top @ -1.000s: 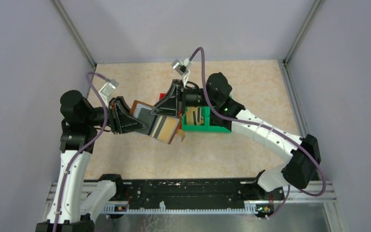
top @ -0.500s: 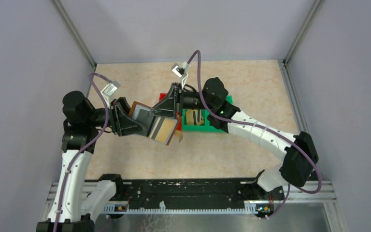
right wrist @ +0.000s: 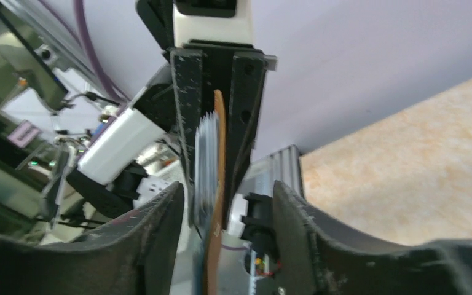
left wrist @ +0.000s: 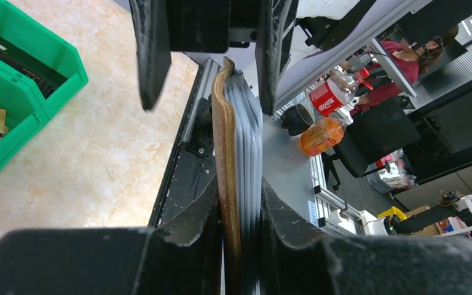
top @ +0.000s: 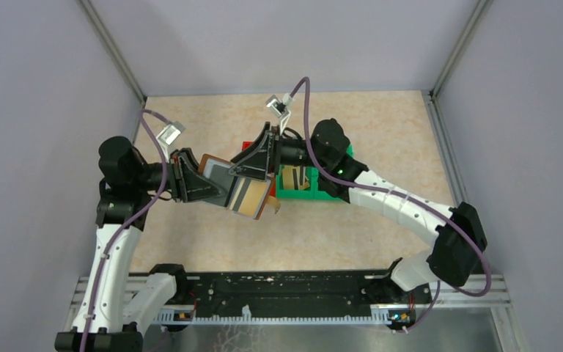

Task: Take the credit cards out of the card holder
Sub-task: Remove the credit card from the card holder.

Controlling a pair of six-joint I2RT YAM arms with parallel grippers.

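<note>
- Brown leather-look card holder (top: 218, 173) hangs in the air between the two arms in the top view, above the table (top: 381, 139) and just left of the green bin (top: 324, 193). The left gripper (top: 207, 188) clamps its left end. Its long axis runs from there rightward and toward the arm bases. A gold credit card (top: 251, 198) with a dark stripe shows at the free end. The right gripper (top: 255, 169) reaches in over that end from the far side, so it is the nearer claw to the card.
- Left wrist view: the holder is edge-on, brown cover on the left and grey pockets on the right, pinched tight between the left fingers. Beyond it, the right claw's two fingers straddle the far end; one is clearly apart from the cover.
- Right wrist view: the right fingers stand apart on either side of the holder's edge, with a gap on the right, gripping nothing. Whether any card edge sits between them I cannot tell. As I judge it, the card must slide out along the long axis, away from the left claw.
</note>
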